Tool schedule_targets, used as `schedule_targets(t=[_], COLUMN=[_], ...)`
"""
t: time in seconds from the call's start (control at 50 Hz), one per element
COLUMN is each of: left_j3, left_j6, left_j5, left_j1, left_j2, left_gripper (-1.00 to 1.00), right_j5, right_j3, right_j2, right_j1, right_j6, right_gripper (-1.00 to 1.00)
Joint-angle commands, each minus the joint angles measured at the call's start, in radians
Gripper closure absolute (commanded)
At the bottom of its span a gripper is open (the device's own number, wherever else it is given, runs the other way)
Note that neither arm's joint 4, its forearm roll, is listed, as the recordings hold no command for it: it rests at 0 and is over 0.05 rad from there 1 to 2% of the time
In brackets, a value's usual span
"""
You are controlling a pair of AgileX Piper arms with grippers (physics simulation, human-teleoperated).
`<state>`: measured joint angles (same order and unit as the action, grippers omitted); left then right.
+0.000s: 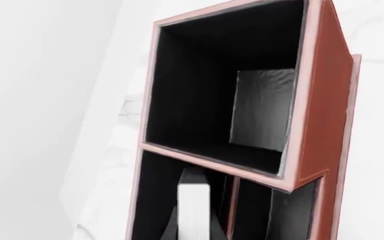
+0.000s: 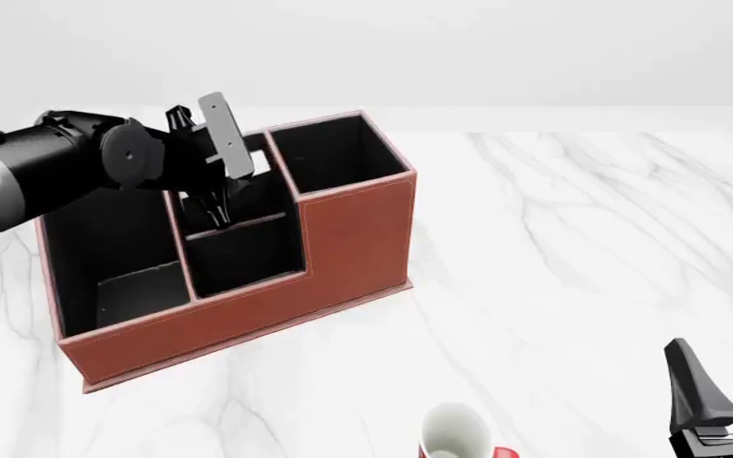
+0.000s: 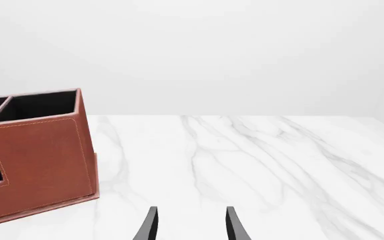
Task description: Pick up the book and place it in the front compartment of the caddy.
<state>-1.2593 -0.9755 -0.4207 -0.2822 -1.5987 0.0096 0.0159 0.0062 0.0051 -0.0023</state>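
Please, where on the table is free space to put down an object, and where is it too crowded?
The widest bare marble lies to the right of the caddy, reaching to the far edge. A narrower strip runs between the caddy's front wall and the mug. It is crowded over the caddy's middle compartments, where the left claw hangs, and near the right claw.

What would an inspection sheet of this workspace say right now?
Surface: white marble table, bare on its right side.
Job's things: caddy upright at left; book apparently edge-on between the left fingers, over a middle compartment of the caddy.
Clutter: white-and-red mug at the near edge.
Grippers: left gripper points down into the caddy, seemingly shut on the book; right gripper open, low at the right, holding nothing.
Cables: nothing seen.
Surroundings: plain pale backdrop.
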Motion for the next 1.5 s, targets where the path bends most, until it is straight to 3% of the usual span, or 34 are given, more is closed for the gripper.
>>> schedule_targets(t=[0.02, 0.66, 0.68, 1.5], left_j3=[-0.006, 0.026, 0.022, 0.007], left_j6=[-0.020, -0.036, -0.037, -0.038], left_j5=[0.037, 0.120, 0.124, 0.127], left_j1=[0.018, 0.011, 0.014, 0.035], left_j2=[-0.026, -0.059, -0.065, -0.070], left_gripper=[1.00, 1.00, -1.00, -1.00], right_j5=[0.000, 0.000, 0.000, 0.000], right_j3=[0.000, 0.000, 0.000, 0.000], right_j2=[0.000, 0.000, 0.000, 0.000], right_j1=[0.000, 0.000, 0.000, 0.000], right_j6=[0.000, 0.000, 0.000, 0.000], right_gripper=[-1.00, -1.00, -1.00, -1.00])
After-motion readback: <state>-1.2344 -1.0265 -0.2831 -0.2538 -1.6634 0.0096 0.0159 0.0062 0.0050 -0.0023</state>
